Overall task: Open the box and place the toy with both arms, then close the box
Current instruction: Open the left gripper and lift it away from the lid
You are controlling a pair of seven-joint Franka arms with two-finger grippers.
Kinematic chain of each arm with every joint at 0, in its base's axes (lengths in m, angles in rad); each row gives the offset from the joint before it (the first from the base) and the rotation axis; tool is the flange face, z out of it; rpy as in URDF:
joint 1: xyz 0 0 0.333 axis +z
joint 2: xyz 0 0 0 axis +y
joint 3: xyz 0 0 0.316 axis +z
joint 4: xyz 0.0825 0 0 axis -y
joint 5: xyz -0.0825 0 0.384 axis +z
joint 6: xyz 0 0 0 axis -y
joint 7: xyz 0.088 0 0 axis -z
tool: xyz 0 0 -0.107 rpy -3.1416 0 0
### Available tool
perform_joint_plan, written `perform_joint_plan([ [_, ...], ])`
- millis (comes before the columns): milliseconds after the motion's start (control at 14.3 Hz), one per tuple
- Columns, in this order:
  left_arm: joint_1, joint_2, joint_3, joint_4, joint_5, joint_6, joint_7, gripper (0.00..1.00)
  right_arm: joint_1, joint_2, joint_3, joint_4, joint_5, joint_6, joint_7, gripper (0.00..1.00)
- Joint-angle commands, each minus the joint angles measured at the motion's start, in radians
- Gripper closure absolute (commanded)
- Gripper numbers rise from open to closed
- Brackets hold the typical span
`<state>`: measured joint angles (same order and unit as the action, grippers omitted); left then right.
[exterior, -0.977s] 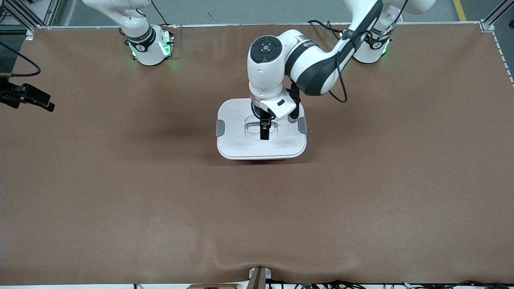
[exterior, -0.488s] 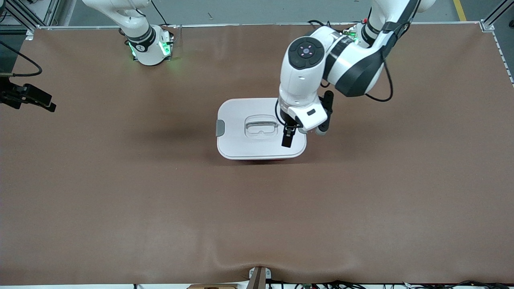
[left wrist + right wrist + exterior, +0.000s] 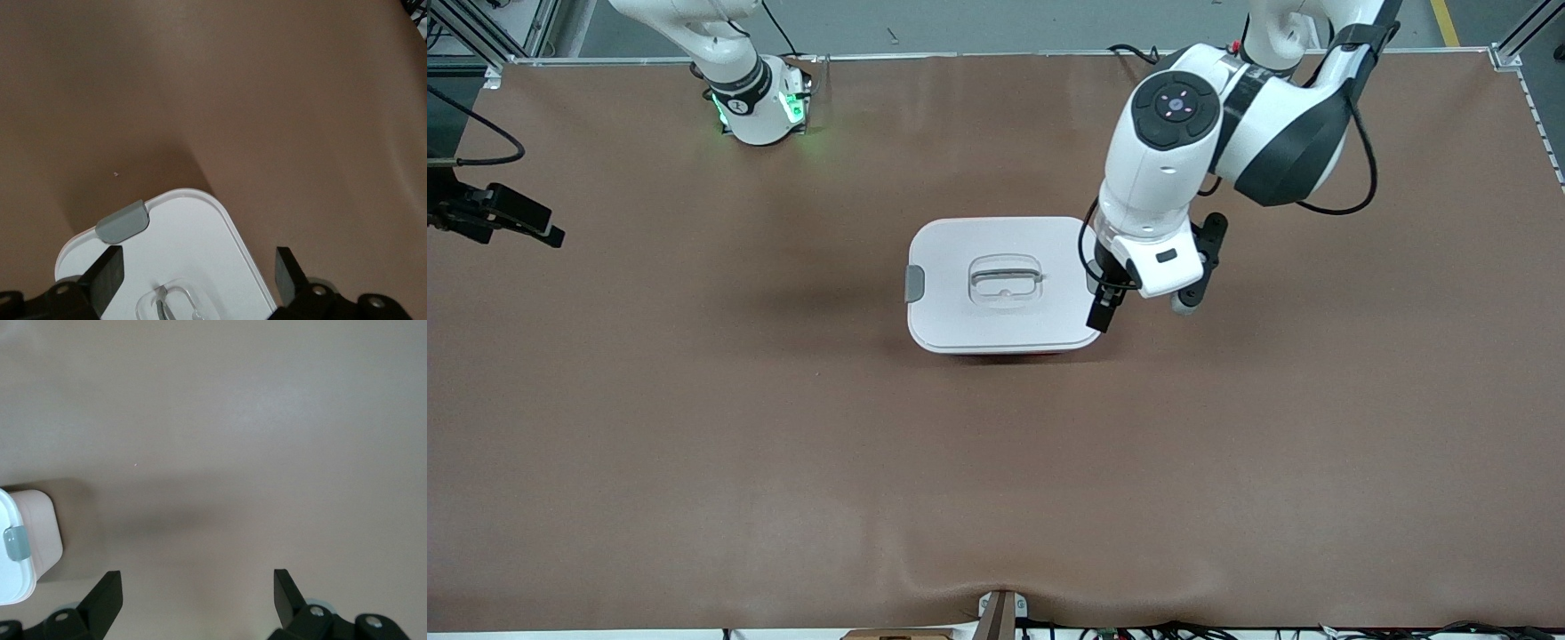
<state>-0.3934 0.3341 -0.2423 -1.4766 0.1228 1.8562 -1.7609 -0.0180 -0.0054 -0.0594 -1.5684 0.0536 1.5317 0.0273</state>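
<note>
Both grippers are spread wide and hold nothing. The left gripper [image 3: 1104, 307] hangs over the edge of the box [image 3: 1005, 284] that faces the left arm's end of the table, its fingers [image 3: 107, 270] wide apart in the left wrist view with the white lid [image 3: 193, 233] between them below. The right gripper [image 3: 503, 222] waits over the table [image 3: 996, 462] edge at the right arm's end, well apart from the box; its wrist view shows only a corner of the tub and one grey clip [image 3: 16, 543].

The box sits closed near the middle of the table, somewhat toward the edge where the arm bases stand, its recessed handle [image 3: 1005, 277] in the centre of the lid. One grey clip [image 3: 914, 283] shows on the side facing the right arm's end; the clip at the other end shows in the left wrist view. No toy is in view — it may already be inside the box, though the pictures do not show that.

Risks, as I judge them: if the left gripper comes down here, a finger could catch the lid's rim or the clip there and drag or tip the light tub across the smooth brown mat. If a clip is not fully seated, the lid may sit loose — and the frames cannot confirm either clip's latch. With the right arm so distant, nothing braces the box against a push.
</note>
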Motion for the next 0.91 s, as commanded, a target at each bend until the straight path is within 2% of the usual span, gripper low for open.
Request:
perform_joint_plan([
  [0,0.051,-0.038,-0.005,-0.007,-0.015,-0.022,0.105,0.0,-0.005,-0.01,0.007,-0.009,-0.05,0.024,0.005,0.0],
  [558,0.137,-0.073,0.0,-0.007,-0.015,-0.022,0.336,0.0,-0.01,-0.008,0.009,-0.006,-0.038,0.021,0.008,0.0],
  [837,0.16,-0.075,0.0,-0.007,-0.015,-0.022,0.382,0.0,-0.002,-0.008,0.01,0.001,-0.031,0.018,0.011,0.0],
])
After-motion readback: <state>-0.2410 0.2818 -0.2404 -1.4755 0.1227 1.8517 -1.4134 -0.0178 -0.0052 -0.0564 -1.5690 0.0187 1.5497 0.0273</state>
